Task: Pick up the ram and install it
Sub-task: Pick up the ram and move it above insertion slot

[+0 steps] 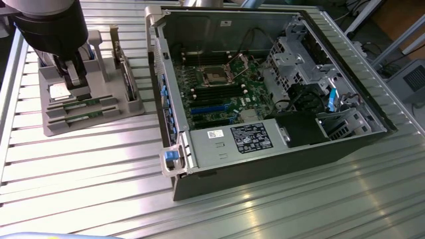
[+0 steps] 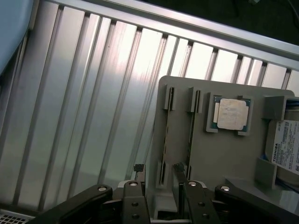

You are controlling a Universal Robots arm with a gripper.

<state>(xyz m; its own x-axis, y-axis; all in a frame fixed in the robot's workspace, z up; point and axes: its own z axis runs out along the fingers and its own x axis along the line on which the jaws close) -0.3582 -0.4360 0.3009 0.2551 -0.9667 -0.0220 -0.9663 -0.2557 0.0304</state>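
Two rams lie on a grey holder tray (image 1: 129, 107) at the exterior view's left: one ram (image 1: 85, 104) and a second ram (image 1: 85, 116) beside it. In the wrist view they show edge-on in their slots, the first ram (image 2: 165, 135) and the second ram (image 2: 191, 128). My gripper (image 1: 76, 89) hangs low over the tray, open. In the wrist view the gripper (image 2: 159, 169) has one finger on each side of the first ram without touching it. The open computer case (image 1: 179, 74) holds the motherboard with its dark memory slots (image 1: 214, 92).
A square silver CPU (image 2: 232, 114) sits on the tray next to the rams, and a labelled hard drive (image 2: 286, 147) stands beyond it. Upright tray posts (image 1: 96, 50) rise near the arm. The ribbed metal table (image 1: 99, 169) stretches in front of the case.
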